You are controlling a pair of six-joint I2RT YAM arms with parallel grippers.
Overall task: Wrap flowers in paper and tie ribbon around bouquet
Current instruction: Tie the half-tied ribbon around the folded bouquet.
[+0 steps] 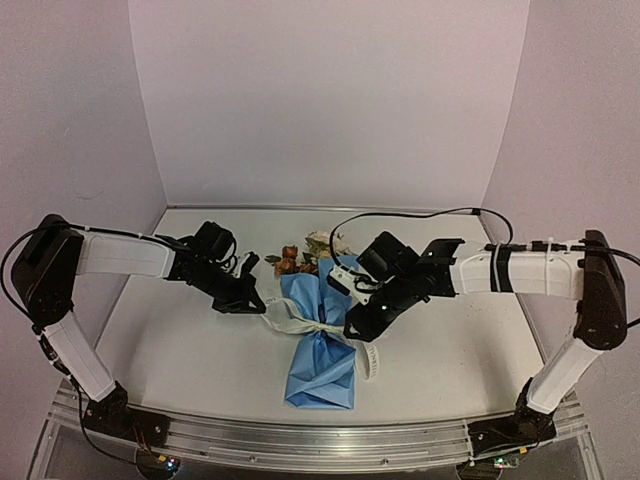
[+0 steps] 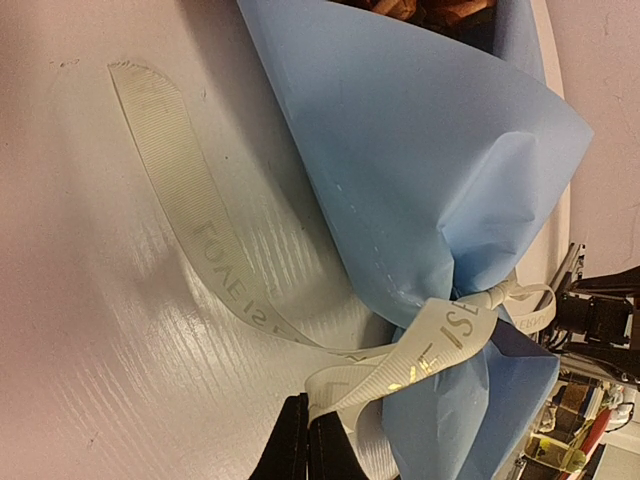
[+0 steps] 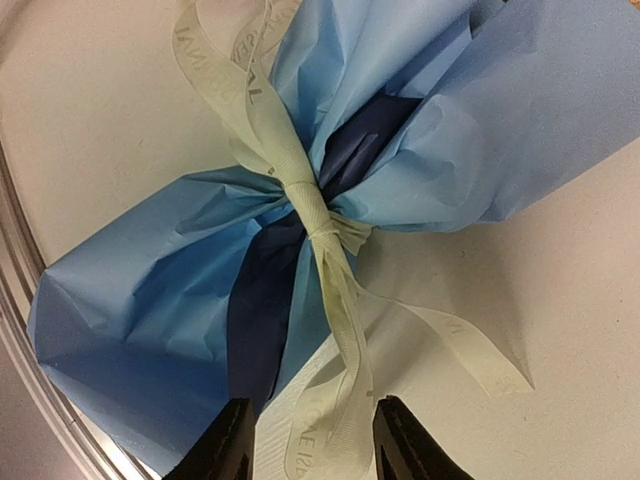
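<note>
From above: the bouquet (image 1: 322,350) lies on the white worktop (image 1: 180,350) between two robot arms, its flowers (image 1: 300,260) pointing to the far wall and its light-blue paper (image 1: 320,378) flaring toward the near edge. A cream ribbon (image 1: 290,322) cinches the paper at its middle. The left claw (image 1: 245,300) hangs just left of the wrap, with a strand of ribbon running from it to the knot. The right claw (image 1: 362,328) sits close against the knot's right side, above a loose ribbon end.

From the left wrist: the left claw (image 2: 307,450) is pressed fully closed, pinching the ribbon (image 2: 200,230) where it loops up toward the knot. A free tail, printed with gold lettering, curves away flat across the worktop (image 2: 100,350). The paper (image 2: 420,150) fills the upper right of the view.

From the right wrist: the right claw (image 3: 312,440) stands partly open, its two dark fingers (image 3: 235,445) either side of folded ribbon (image 3: 300,190) strands that trail from the knot. Whether they press the fabric cannot be told. The paper (image 3: 130,330) gathers tightly at the knot and fans out on both sides.
</note>
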